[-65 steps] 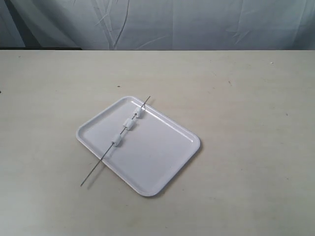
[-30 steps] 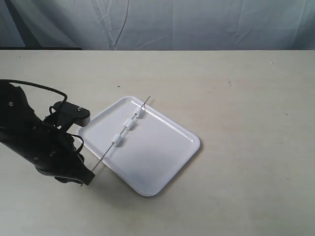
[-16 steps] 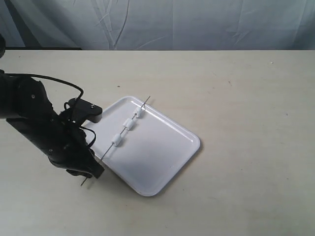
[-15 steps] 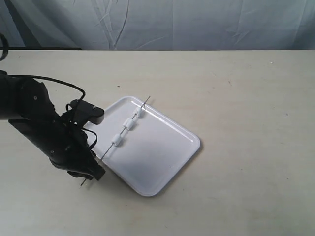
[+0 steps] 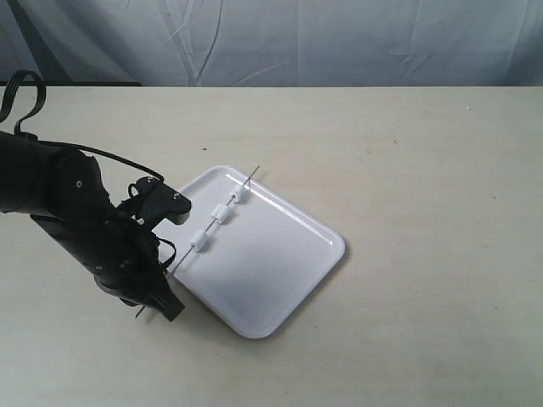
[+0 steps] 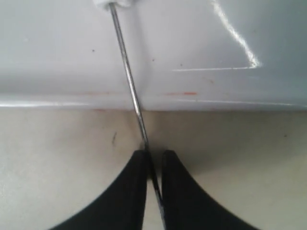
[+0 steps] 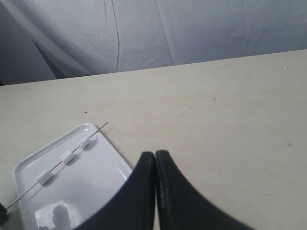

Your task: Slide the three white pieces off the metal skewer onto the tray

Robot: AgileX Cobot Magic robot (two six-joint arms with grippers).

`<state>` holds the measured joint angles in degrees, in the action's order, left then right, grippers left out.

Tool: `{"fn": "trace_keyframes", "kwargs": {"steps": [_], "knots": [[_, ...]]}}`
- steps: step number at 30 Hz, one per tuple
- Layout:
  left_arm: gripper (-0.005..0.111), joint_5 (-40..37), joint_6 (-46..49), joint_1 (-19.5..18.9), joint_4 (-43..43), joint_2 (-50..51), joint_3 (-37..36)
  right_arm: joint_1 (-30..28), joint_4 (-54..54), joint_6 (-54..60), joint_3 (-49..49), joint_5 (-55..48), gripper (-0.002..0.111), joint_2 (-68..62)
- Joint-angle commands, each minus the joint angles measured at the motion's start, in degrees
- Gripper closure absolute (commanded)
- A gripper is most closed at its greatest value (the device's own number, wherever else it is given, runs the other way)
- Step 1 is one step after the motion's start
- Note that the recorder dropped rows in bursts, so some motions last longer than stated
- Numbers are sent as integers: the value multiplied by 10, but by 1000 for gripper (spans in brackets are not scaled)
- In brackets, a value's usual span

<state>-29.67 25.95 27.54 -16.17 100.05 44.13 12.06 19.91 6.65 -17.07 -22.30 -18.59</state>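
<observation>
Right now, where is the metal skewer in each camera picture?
Exterior view: the metal skewer lies diagonally across the tray's left part.
Left wrist view: the skewer runs through mid-picture, from the left claw over the tray's rim.
Right wrist view: the skewer sits diagonal in the picture's lower left.
Shared landmark: the white tray.

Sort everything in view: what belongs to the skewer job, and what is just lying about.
Belongs to the job:
- metal skewer
- three white pieces, threaded on it
- tray, under them
- left gripper, fingers either side of the skewer's end
- right gripper, shut, holding nothing

Just there:
- table
- cloth backdrop
</observation>
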Motion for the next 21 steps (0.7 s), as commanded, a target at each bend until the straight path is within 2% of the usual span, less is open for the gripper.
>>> {"fn": "trace_keyframes", "kwargs": {"steps": [1, 4, 6, 9, 14, 15, 16, 17, 18, 19, 21], "knots": [[98, 7, -4, 5, 5, 2, 2, 0, 1, 3, -2, 9, 108, -2], [99, 16, -4, 5, 5, 2, 2, 0, 5, -1, -2, 10, 108, -2], [105, 16, -5, 5, 4, 2, 2, 0, 33, -2, -2, 10, 108, -4], [107, 7, -22, 5, 5, -5, 2, 0, 90, -2, -2, 16, 108, -15], [107, -47, -66, 5, 16, -59, 2, 0, 182, -1, -2, 37, 105, -108], [107, -61, -67, 5, 16, -69, 2, 0, 193, 0, -2, 43, 101, -129], [107, -86, -80, 5, 16, -88, 2, 0, 234, 16, -2, 49, 87, -172], [107, -95, -80, 5, 14, -95, 2, 0, 257, 26, -2, 51, 78, -196], [107, -106, -80, 6, 1, -113, -4, 0, 307, 44, -2, 64, 63, -245], [107, -106, -82, 6, -7, -121, -7, 0, 333, 46, -2, 75, 58, -271], [107, -104, -81, 6, -26, -143, -20, 0, 373, 76, -4, 94, 58, -332]]}}
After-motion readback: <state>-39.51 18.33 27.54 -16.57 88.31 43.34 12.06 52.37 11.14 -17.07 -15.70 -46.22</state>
